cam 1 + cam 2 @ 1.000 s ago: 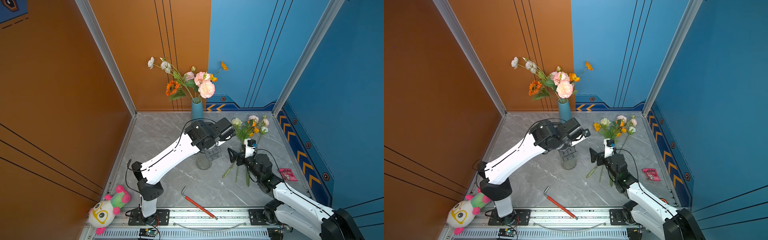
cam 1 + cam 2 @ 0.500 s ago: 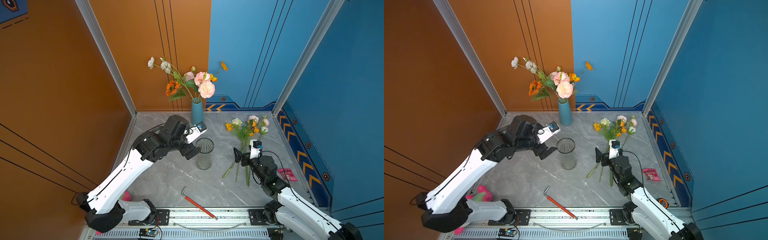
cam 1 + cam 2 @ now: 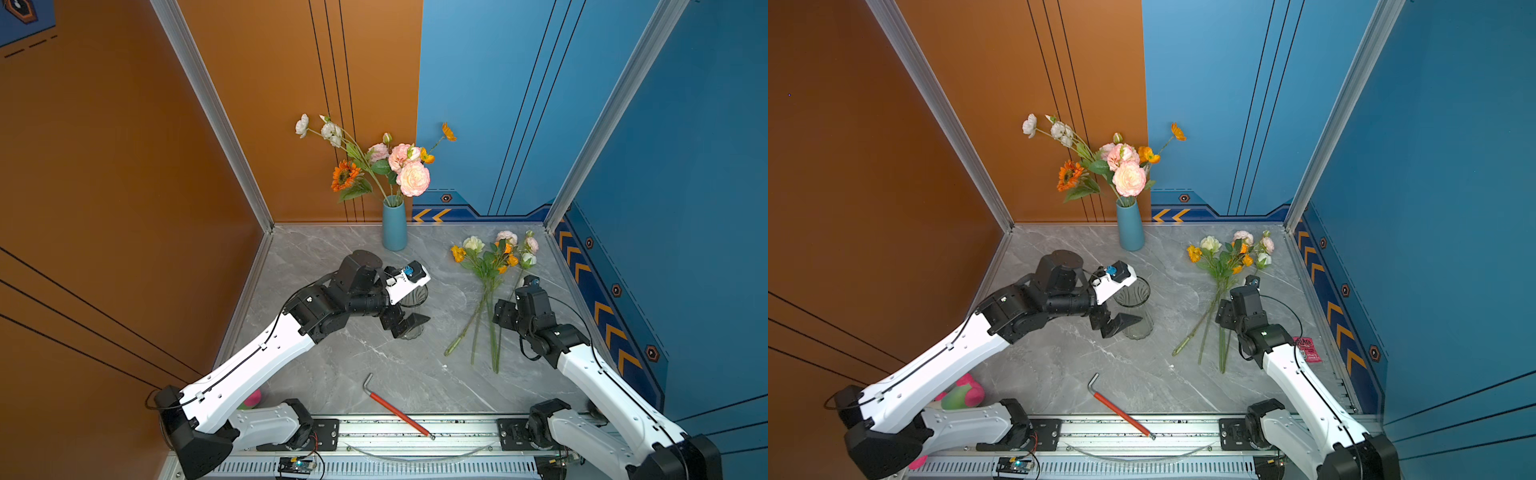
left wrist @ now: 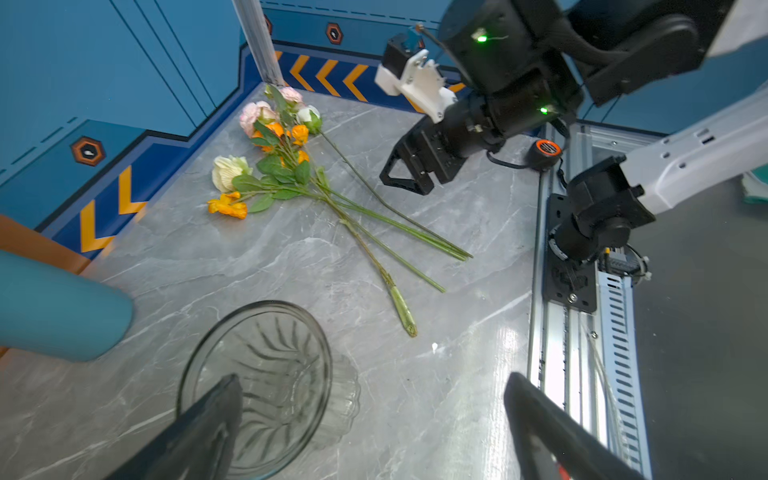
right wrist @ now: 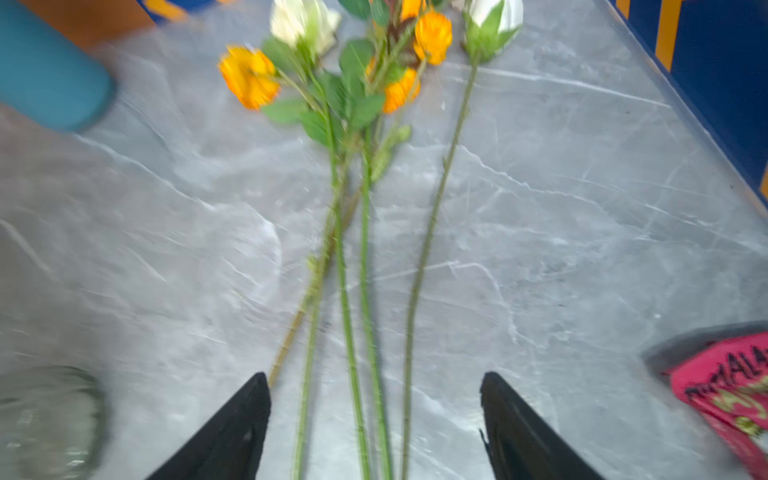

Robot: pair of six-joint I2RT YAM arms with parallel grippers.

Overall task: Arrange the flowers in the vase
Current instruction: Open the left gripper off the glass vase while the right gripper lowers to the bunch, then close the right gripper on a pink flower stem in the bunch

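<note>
My left pincer [image 3: 409, 326] is spread wide and holds nothing. It hangs high, right beside the glass vase [image 3: 415, 296], on the side nearer my base. In the left wrist view one finger [image 4: 208, 419] crosses in front of the vase's wall and the other stands well clear of it, so the vase is not between them. Whether the near finger touches the glass I cannot tell. The glass vase stands upright and empty on the grey table [image 3: 332, 365].

The flowers [image 3: 484, 270] lie flat on the table, well to the right of the glass vase. Their blooms are farther back than the vase and their stem ends are nearer my base than its foot. My right pincer [image 5: 374, 380] is over those stems, also right of the glass vase, with its jaws apart. Several green stems run between the fingers and nothing is pinched, though that wrist view is blurred.

Behind the glass vase a blue vase [image 3: 1131, 228] stands at the back wall, holding a bouquet [image 3: 1121, 166]. Nearer my base than the glass vase lies a red-handled hex key [image 3: 395, 409]. Far to the right of the glass vase, past my right pincer, lies a pink packet [image 3: 1306, 349]
</note>
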